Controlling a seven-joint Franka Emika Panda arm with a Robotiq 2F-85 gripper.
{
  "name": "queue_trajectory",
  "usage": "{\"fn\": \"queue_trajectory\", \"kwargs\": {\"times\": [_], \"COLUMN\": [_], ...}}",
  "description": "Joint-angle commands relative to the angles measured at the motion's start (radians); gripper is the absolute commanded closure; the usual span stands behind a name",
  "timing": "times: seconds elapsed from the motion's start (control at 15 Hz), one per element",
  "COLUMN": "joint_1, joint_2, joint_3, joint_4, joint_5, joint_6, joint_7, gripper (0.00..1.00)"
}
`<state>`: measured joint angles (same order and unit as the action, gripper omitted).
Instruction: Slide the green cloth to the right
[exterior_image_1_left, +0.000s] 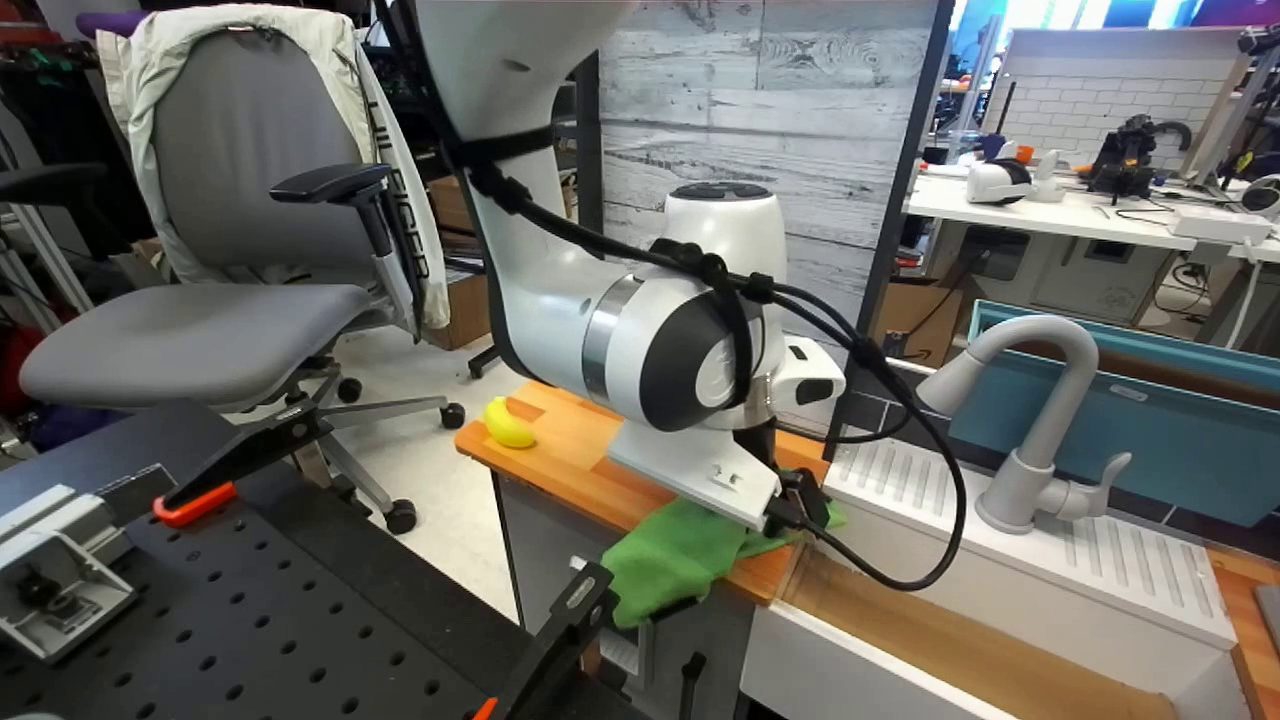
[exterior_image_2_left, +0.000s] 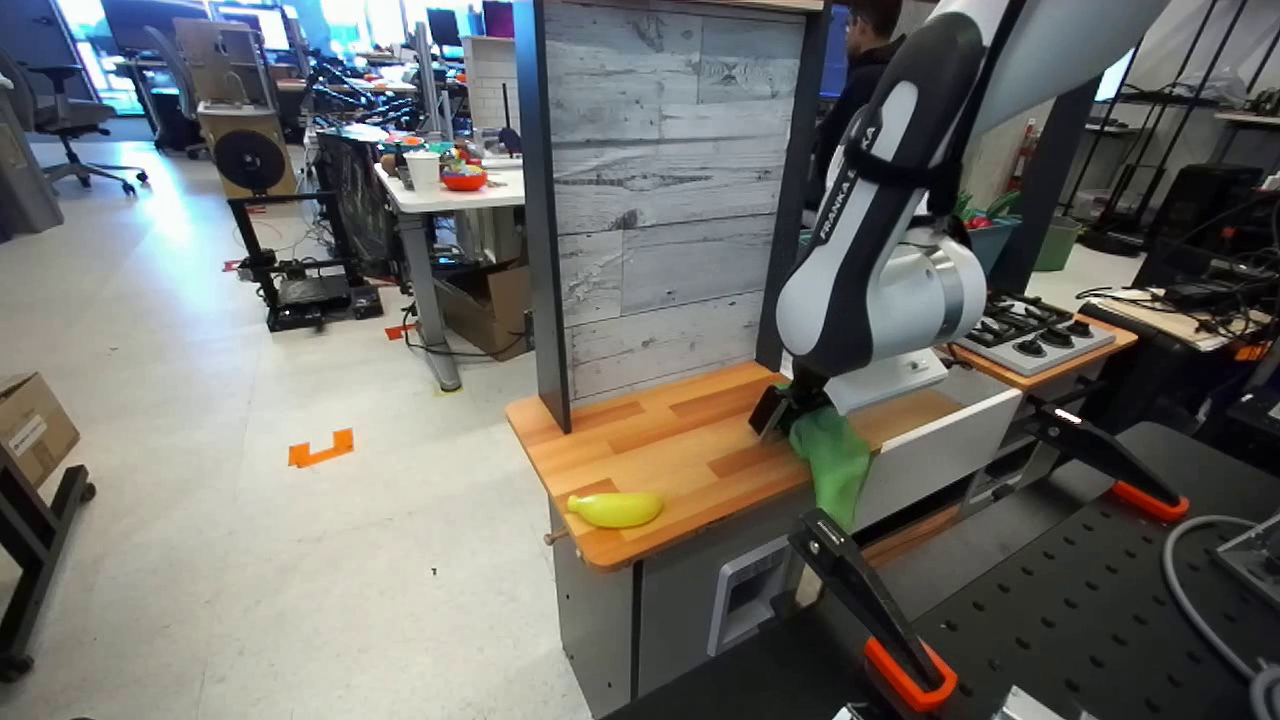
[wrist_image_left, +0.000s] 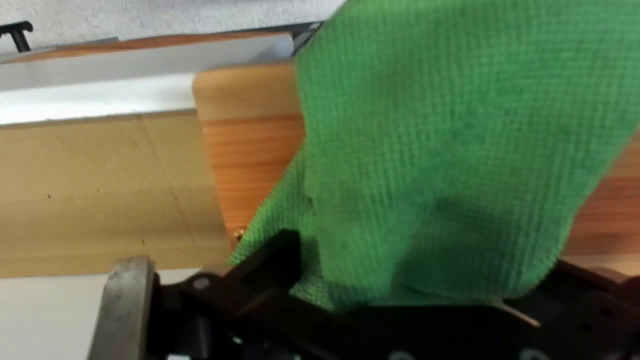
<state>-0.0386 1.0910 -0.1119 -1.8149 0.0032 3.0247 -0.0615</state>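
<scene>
The green cloth (exterior_image_1_left: 670, 560) lies bunched at the right end of the wooden counter (exterior_image_1_left: 570, 410) beside the sink and hangs over the front edge. It shows in an exterior view (exterior_image_2_left: 835, 460) too, hanging down the cabinet front. In the wrist view the cloth (wrist_image_left: 440, 140) fills the middle and right. My gripper (wrist_image_left: 422, 257) is over the cloth with its fingers spread wide and cloth between them. The gripper also shows in both exterior views (exterior_image_1_left: 800, 500) (exterior_image_2_left: 785, 408), low at the counter. The fingertips are down at the counter.
A yellow banana-shaped toy (exterior_image_2_left: 617, 509) lies near the counter's far end. The white sink (exterior_image_1_left: 850, 650) with a grey faucet (exterior_image_1_left: 1040, 430) adjoins the counter. A wooden-look back panel (exterior_image_2_left: 680, 200) rises behind. A black clamp (exterior_image_2_left: 870, 610) and perforated table (exterior_image_2_left: 1090, 620) stand in front.
</scene>
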Motion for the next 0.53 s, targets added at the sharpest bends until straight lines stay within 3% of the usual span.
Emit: {"fn": "queue_trajectory", "kwargs": {"times": [0.0,0.47], "joint_1": [-0.035,-0.154], "joint_2": [-0.129,-0.381], "joint_3": [0.038,0.222], "joint_4": [-0.164,-0.311], "joint_5": [-0.031,0.022], "joint_6": [0.000,-0.074], "joint_7": [-0.033,-0.045], "gripper": [0.00,0.00]}}
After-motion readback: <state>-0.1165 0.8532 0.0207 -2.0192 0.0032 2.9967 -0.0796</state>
